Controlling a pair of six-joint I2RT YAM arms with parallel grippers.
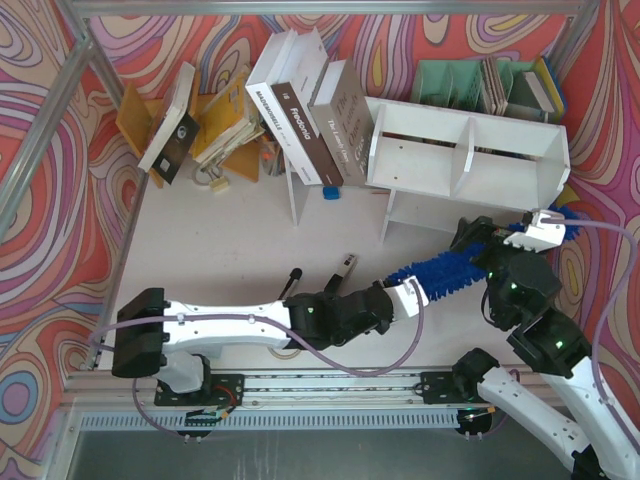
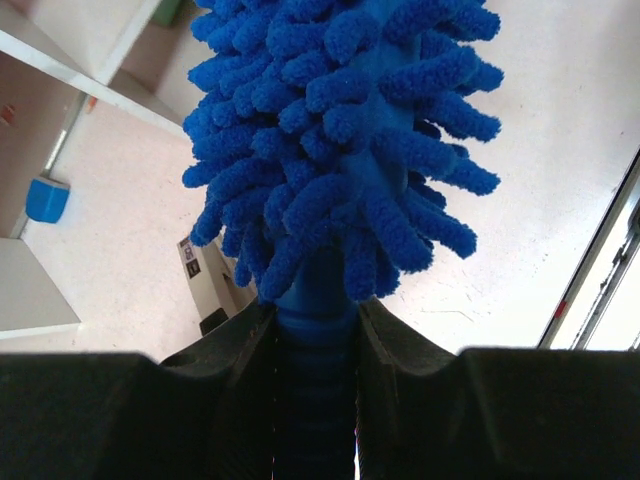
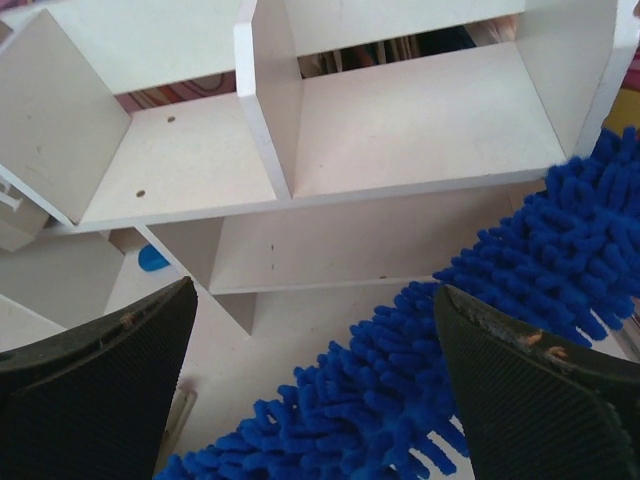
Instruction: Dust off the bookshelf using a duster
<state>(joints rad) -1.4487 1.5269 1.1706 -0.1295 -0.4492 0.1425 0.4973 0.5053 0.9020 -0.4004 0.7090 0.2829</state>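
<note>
Seen from above: long bright blue fluffy microfibre duster (image 1: 445, 268) stretched slantwise across the pale table (image 1: 230, 230), just in front of the wide white two-tier board bookshelf (image 1: 470, 160). Gripped at the near, lower-left end by the left pincer (image 1: 398, 288), pressed together on the slim blue ribbed handle, shaggy strands running away up and to the right toward the bookshelf's lower tier. Overhung farther along by the right pincer (image 1: 483, 250), spread wide above the fluffy head, not closed on it. Far tip poking out past the right arm's white camera housing near the bookshelf's right end; touching the board or only beside it, hard to say from this angle.

From the left wrist: handle wedged between the two dark fingers (image 2: 230, 350) of the left pincer (image 2: 315, 325), duster (image 2: 340, 150) filling the upper middle, a corner of the bookshelf (image 2: 80, 30) at upper left.

From the right wrist: right pincer (image 3: 315, 380) held open over the duster (image 3: 520, 290), bookshelf (image 3: 400, 120) straight ahead, upper tier split by its central divider.

At the back of the table: a row of leaning hardback books (image 1: 310, 100) and a pale green slotted file organiser (image 1: 450, 85). Nearer the arms: a small black-and-silver handheld tool (image 1: 345, 268).
</note>
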